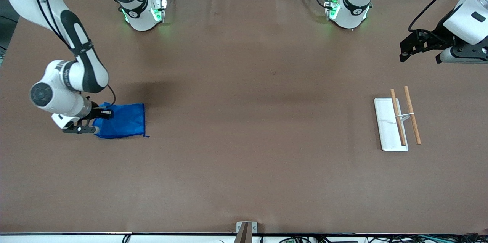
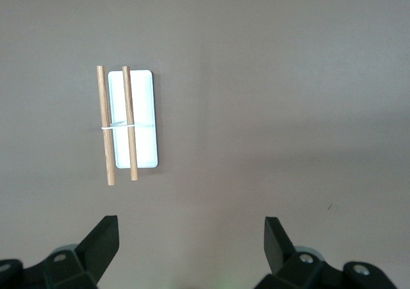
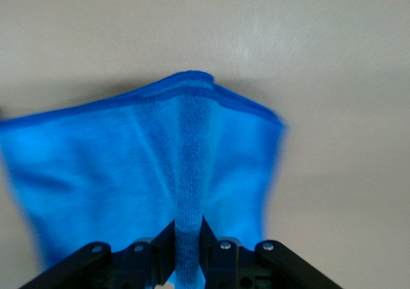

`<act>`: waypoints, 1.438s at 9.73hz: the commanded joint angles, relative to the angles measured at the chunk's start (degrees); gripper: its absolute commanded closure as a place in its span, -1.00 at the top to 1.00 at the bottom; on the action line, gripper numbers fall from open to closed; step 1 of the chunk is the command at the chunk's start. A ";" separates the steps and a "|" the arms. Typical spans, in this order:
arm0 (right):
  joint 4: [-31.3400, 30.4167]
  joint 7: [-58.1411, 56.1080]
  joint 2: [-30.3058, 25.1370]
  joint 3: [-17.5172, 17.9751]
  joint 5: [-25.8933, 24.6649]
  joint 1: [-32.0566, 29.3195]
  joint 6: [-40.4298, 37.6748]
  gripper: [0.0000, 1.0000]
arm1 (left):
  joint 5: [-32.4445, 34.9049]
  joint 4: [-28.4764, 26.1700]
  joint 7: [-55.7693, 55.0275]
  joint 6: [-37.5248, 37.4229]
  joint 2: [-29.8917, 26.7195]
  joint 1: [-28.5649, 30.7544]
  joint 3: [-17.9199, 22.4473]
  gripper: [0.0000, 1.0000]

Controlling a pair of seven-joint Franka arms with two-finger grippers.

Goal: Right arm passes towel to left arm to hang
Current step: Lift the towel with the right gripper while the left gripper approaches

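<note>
Right now your right gripper (image 3: pixel 186 238) is pinched tight on a ridge of the blue towel (image 1: pixel 124 121) at the right arm's end of the table — the pickup step, with the handoff not yet begun. From the clamped edge the cloth spreads toward the table's middle, its long axis running roughly along the table's length, thread tail at the corner nearer the front camera. It seems mostly on the surface, though how much is lifted you can't tell.

Your left gripper (image 2: pixel 191 238) waits with fingers spread wide, high over the left arm's end, the wooden two-rod rack (image 1: pixel 405 116) on its white base (image 1: pixel 385 124) below.

Next you'll want a clean lift, then a carry toward the middle — with a free edge hanging for the left gripper.
</note>
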 commanded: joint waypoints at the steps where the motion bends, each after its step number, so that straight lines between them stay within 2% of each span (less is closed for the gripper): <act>1: 8.76 0.08 -3.58 0.56 3.86 1.32 -13.75 -0.98 | 1.12 -1.19 0.34 0.71 0.91 -0.35 -0.16 1.00; 2: 11.84 0.95 -4.81 0.74 6.94 2.55 -18.77 -0.98 | 1.12 -1.28 0.26 0.89 0.91 -0.35 -0.16 1.00; 3: 14.40 4.18 -5.78 2.39 7.23 3.52 -22.65 -0.99 | 1.12 -1.28 0.26 0.89 0.91 -0.35 -0.16 1.00; 4: 15.47 7.43 -7.27 5.89 7.23 3.62 -24.26 -0.99 | 1.12 -1.19 0.26 0.97 0.91 -0.35 -0.16 1.00; 5: 15.56 12.95 -8.50 10.10 7.32 3.62 -24.36 -0.99 | 1.12 -1.28 0.26 1.06 0.91 -0.27 -0.16 1.00; 6: 16.26 19.35 -8.60 15.80 7.58 3.44 -23.93 -0.99 | 1.12 -1.19 -0.09 1.41 0.91 -0.27 -0.16 1.00; 7: 19.14 27.77 -8.16 21.51 9.59 3.62 -23.58 -0.99 | 1.04 -1.19 -0.97 1.50 0.91 -0.53 -0.24 1.00; 8: 21.87 36.03 -7.12 25.40 14.57 3.70 -22.09 -0.99 | 0.51 -1.19 -0.89 1.50 0.91 -0.62 -0.42 1.00; 9: 23.02 41.86 -6.41 29.27 16.88 3.79 -18.86 -0.99 | 0.25 -1.28 0.51 1.50 0.91 -0.62 -0.51 1.00; 11: 23.12 56.35 -4.92 39.01 17.08 3.88 -8.60 -0.99 | -4.03 -1.54 0.61 1.50 1.00 -0.10 -0.42 1.00; 12: 23.12 60.60 -2.47 43.59 17.16 3.88 -3.32 -0.99 | -8.50 -1.63 0.78 1.50 1.35 0.08 -0.16 1.00; 13: 23.73 66.12 1.12 47.98 17.16 4.06 3.08 -0.99 | -10.46 -1.89 1.31 1.50 1.79 0.00 -0.07 1.00; 14: 25.48 71.66 5.59 50.81 17.08 5.54 9.41 -0.99 | -10.57 -2.15 2.88 1.50 1.96 0.00 -0.07 1.00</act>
